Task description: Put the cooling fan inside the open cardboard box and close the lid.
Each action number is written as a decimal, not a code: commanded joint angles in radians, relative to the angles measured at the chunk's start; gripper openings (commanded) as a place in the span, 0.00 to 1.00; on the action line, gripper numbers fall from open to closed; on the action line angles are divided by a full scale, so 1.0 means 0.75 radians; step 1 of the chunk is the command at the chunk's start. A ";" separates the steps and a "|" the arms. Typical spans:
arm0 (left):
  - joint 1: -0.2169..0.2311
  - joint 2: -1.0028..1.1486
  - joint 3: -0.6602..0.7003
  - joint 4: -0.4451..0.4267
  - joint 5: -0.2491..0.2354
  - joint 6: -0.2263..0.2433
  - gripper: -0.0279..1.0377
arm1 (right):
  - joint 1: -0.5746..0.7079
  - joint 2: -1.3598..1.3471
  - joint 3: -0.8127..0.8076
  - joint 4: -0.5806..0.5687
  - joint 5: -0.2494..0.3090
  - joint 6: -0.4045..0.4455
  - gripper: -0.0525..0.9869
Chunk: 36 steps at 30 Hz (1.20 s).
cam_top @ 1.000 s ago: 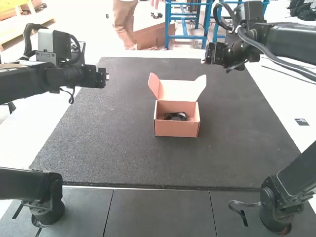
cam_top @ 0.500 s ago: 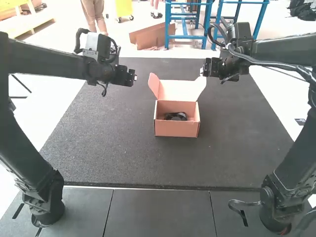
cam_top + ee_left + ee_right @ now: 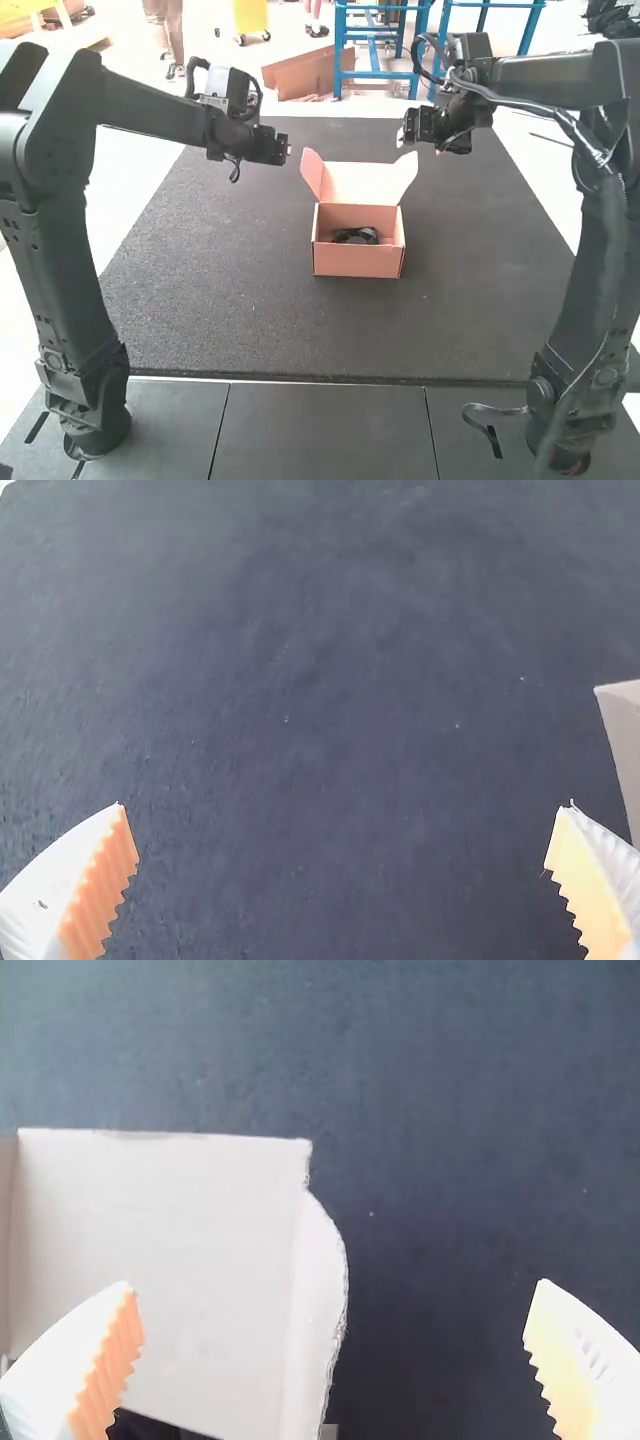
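An open cardboard box (image 3: 358,240) sits mid-mat with its lid (image 3: 358,177) standing up at the back. The black cooling fan (image 3: 356,236) lies inside it. My left gripper (image 3: 283,149) hangs just left of the lid's left flap, open, with bare mat between its fingers (image 3: 95,895). A sliver of the box (image 3: 624,748) shows in the left wrist view. My right gripper (image 3: 409,126) hovers above the lid's right corner, open. The right wrist view looks down on the lid (image 3: 180,1270) between its fingers (image 3: 100,1370).
The box stands on a dark mat (image 3: 220,290) with wide free room around it. A pale floor borders the mat on both sides. Both arm bases (image 3: 85,420) stand at the near edge.
The left arm has swung right, from the mat's left edge to beside the lid's left flap. The right gripper has shifted slightly left, toward the lid's right corner. Box and fan are unmoved.
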 commanded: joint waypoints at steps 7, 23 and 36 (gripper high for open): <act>-0.014 0.067 0.106 0.012 0.117 -0.043 0.94 | -0.046 0.094 0.181 -0.115 -0.144 -0.014 0.88; -0.034 0.126 0.160 -0.009 0.398 -0.143 0.94 | -0.039 0.157 0.238 -0.199 -0.210 -0.012 0.78; -0.034 0.126 0.151 -0.006 0.408 -0.147 0.94 | -0.035 0.173 0.226 -0.199 -0.161 -0.047 0.55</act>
